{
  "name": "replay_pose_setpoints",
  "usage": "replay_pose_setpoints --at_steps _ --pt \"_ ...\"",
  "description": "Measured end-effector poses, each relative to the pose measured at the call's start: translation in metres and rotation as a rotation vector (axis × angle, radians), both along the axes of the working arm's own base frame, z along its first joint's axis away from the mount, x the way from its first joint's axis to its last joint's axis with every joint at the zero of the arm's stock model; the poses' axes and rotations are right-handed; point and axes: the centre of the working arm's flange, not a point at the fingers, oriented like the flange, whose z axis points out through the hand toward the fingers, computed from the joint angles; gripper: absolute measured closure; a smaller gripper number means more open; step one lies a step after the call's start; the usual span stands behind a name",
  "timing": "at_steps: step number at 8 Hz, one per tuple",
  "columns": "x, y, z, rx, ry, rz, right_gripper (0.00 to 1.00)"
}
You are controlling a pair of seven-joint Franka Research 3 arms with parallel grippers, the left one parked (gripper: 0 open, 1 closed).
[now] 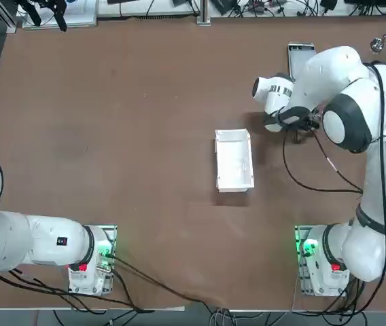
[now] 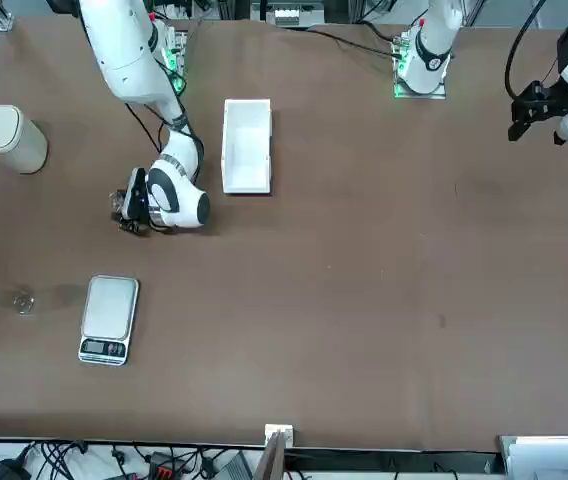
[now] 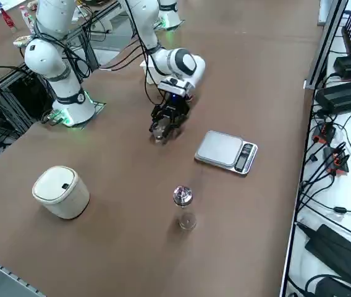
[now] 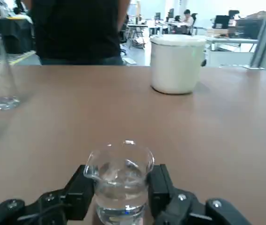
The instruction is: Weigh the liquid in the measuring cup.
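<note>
One pincer point(image 4: 122, 191) grips the one measuring cup point(image 4: 121, 187) with its liquid point(image 4: 120, 199), beside the one scale point(image 2: 109, 315); bare worktop point(image 2: 364, 330) separates scale and worktop edge.

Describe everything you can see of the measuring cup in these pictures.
The measuring cup is small, clear and glass-like, with a round glinting rim that flares at one side like a small spout. Colourless liquid fills its lower part. It looks about upright, clamped between the right gripper's two fingers, over the brown table near the flat scale. Whether it bears markings, I cannot tell.
</note>
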Motion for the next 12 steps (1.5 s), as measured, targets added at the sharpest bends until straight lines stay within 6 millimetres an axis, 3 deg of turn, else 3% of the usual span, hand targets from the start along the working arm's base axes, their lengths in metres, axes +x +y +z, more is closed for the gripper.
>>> replay_pose_setpoints --at_steps 5,6,7,10,12 --pt "0.091 0.018 0.078 0.008 0.055 0.227 0.37" --pt "0.107 0.021 0.086 0.003 0.074 0.281 0.37" --pt "0.120 0.022 0.084 -0.013 0.101 0.331 0.37" --pt "0.152 0.012 0.049 -0.024 0.138 0.462 0.37" --pt "0.169 0.009 0.041 0.002 0.145 0.504 0.37"
